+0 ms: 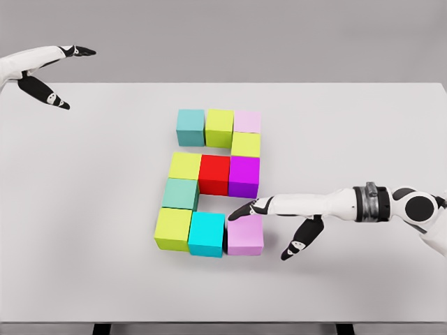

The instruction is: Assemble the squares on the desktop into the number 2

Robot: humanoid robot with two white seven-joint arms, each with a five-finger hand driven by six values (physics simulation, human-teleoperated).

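Cubes: teal [191, 128], lime [219, 128], pale pink [247, 121], red [214, 174], purple [244, 176], cyan [207, 234], lilac [245, 235]; desk [363, 125] prob. pale grey.

Bright, even, diffuse light fills the render, seemingly from overhead. The white table [363, 125] reads clean with no glare or hot spots. Shadows are soft and faint: thin dark contact lines in the seams between the coloured cubes [213, 178], and barely any cast shadow on the surface. Focus is sharp edge to edge, without blur, noise or visible lens distortion.
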